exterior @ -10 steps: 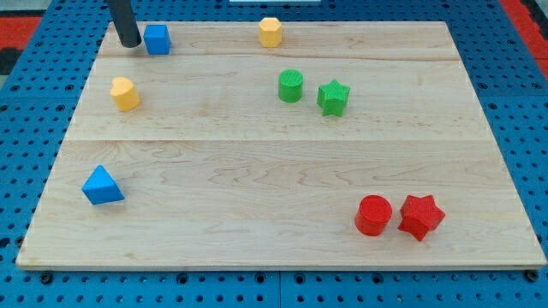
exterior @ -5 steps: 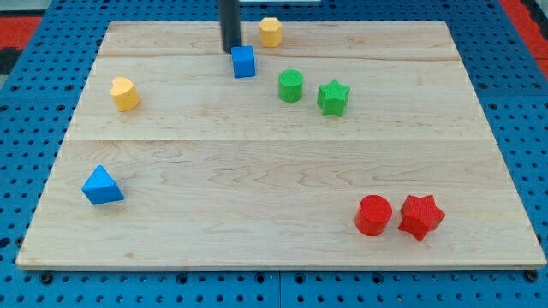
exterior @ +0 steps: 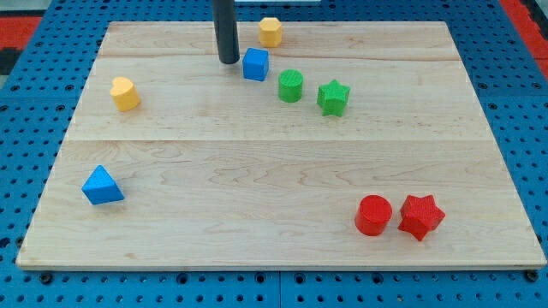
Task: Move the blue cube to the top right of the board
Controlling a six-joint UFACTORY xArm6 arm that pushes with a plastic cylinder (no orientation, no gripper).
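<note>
The blue cube (exterior: 255, 64) sits on the wooden board (exterior: 282, 171) near the view's top, a little left of centre. My tip (exterior: 228, 60) stands just left of the cube, with a small gap between them. The rod rises straight up out of the view's top. A green cylinder (exterior: 291, 85) lies close to the cube's lower right. A yellow block (exterior: 271, 32) lies just above and right of the cube, near the board's top edge.
A green star (exterior: 333, 97) sits right of the green cylinder. A second yellow block (exterior: 125, 93) is at the left. A blue pyramid-like block (exterior: 102, 186) is at the lower left. A red cylinder (exterior: 374, 215) and a red star (exterior: 420, 216) sit at the lower right.
The blue cube has gone from the board's top left corner to the right and slightly down. My tip followed it and still stands at its left.
</note>
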